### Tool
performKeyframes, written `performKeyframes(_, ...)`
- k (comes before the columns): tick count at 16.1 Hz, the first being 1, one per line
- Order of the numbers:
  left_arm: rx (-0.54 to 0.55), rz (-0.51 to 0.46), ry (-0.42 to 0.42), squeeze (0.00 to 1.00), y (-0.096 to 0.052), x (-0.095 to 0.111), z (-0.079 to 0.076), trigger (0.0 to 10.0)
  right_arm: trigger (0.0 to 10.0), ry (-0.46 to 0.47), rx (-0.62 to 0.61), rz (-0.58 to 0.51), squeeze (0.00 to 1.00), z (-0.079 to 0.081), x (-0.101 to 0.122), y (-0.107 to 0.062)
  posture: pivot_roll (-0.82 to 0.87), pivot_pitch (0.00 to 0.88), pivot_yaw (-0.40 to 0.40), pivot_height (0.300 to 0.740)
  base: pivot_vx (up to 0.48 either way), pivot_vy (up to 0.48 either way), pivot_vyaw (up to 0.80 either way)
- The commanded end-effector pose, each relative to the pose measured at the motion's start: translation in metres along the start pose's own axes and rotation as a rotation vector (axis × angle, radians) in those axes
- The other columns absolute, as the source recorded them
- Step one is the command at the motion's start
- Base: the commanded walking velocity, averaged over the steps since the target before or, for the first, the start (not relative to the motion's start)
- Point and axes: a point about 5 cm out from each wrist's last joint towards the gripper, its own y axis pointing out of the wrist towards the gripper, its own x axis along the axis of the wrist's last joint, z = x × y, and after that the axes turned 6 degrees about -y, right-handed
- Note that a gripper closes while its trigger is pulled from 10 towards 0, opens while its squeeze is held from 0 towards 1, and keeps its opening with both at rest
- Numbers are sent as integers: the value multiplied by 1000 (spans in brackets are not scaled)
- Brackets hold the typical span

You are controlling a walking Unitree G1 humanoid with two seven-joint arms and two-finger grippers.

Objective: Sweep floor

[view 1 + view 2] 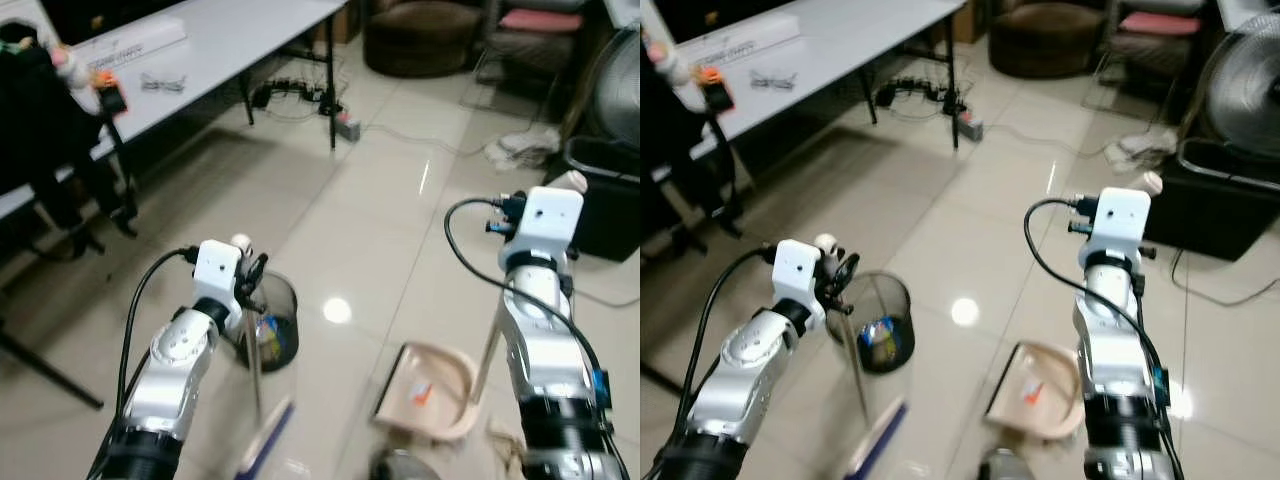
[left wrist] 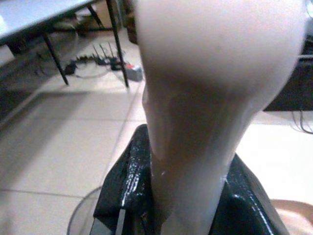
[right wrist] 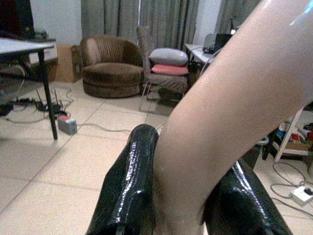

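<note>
My left gripper (image 2: 188,166) is shut on the pale top of a broom handle (image 2: 205,107). The thin stick (image 1: 253,370) runs down to a blurred blue-and-white broom head (image 1: 265,440) on the tiled floor. My right gripper (image 3: 188,196) is shut on the pale, curved handle (image 3: 220,112) of a dustpan. The beige dustpan (image 1: 445,385) rests on the floor beside my right arm and has a small orange scrap (image 1: 422,393) in it. In the eye views the left gripper (image 1: 247,272) sits just above a black mesh bin (image 1: 278,318).
The mesh bin holds colourful rubbish. A white table (image 1: 230,40) stands at the back left, with a power strip (image 1: 347,127) and cables under it. A dark stand (image 1: 50,130) is at the far left. At the right are a black box (image 1: 605,205) and a fan (image 1: 615,85), with a brown armchair (image 1: 420,35) behind.
</note>
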Motion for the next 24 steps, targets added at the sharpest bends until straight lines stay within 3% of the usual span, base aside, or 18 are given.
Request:
performKeyframes(1,0,-43,4,0,2,8,0,10000,10000,10,11,-48,0,3,13,0,-39,0,91,740,0,0,-800)
performKeyframes(10,27,-146,14,0,9,25,2,10000,10000,10,17,-34,0,1,16,-5,-45,0,102,740,0,0,-800)
performKeyframes(16,47,-161,8,0,10,25,6,10000,10000,25,79,-1,0,9,13,-9,-41,0,108,740,344,0,-710)
performKeyframes(24,89,-182,3,0,13,29,9,10000,10000,28,226,26,0,23,5,-12,-33,8,104,740,363,0,0)
